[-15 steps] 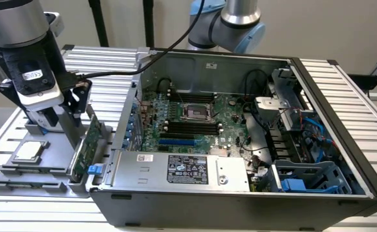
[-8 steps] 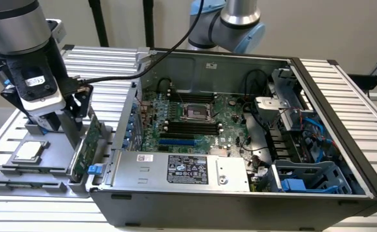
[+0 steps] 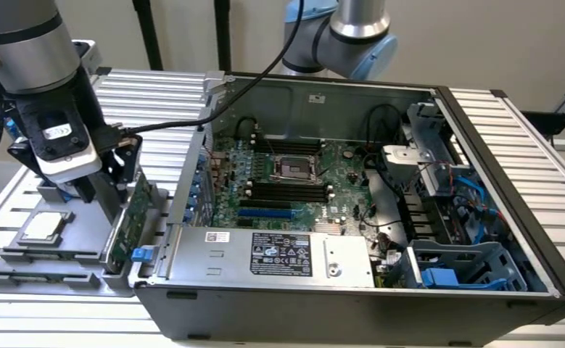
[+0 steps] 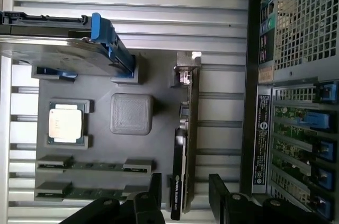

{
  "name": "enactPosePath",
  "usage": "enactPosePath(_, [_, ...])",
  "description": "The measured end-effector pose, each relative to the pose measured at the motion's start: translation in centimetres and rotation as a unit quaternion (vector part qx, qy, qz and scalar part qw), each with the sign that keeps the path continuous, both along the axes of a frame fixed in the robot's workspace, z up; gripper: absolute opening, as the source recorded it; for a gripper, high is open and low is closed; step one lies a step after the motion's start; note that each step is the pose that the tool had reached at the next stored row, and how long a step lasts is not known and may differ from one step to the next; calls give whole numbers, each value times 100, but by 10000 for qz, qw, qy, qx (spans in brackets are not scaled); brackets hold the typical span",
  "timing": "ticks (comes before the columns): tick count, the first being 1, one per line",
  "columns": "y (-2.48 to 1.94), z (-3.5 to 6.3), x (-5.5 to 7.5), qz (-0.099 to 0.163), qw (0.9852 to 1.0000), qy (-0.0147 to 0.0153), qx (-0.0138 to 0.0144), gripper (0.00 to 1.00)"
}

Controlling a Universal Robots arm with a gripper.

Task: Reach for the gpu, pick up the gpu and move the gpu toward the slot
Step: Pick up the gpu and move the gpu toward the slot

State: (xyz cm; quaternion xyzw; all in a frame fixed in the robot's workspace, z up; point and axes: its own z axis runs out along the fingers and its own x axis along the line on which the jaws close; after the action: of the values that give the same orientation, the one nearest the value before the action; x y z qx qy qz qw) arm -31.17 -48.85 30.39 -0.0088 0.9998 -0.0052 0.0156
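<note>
gpu is stood on edge in the grey tray just beside the computer case, outside its rear wall. "NVIDIA" is read on its dark edge; the rest can't be made out. Gripper is held over it with jaws released, one finger on each side, nothing grasped. The label inside the case is unreadable.
</note>
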Motion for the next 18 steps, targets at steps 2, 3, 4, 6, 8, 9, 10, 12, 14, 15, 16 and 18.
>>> enactPosePath(2, [0, -36, -4, 0, 10000, -23, -3, 48])
enactPosePath(3, [0, -55, -7, 0, 10000, -32, -4, 48])
enactPosePath(4, [0, -73, -9, 0, 10000, -41, -5, 48])
enactPosePath(6, [0, -109, -16, 0, 10000, -55, -6, 48])
enactPosePath(8, [0, -144, -26, 0, 10000, -65, -7, 48])
enactPosePath(9, [1, -163, -32, -2, 10000, -71, -7, 48])
enactPosePath(10, [1, -181, -36, -5, 10000, -76, -8, 48])
enactPosePath(12, [2, -218, -37, -15, 10000, -83, -10, 48])
enactPosePath(14, [5, -253, -38, -30, 10000, -88, -11, 48])
enactPosePath(15, [6, -273, -38, -38, 10000, -91, -11, 48])
enactPosePath(16, [7, -291, -38, -46, 9999, -93, -12, 48])
enactPosePath(18, [12, -326, -38, -64, 9999, -96, -12, 48])
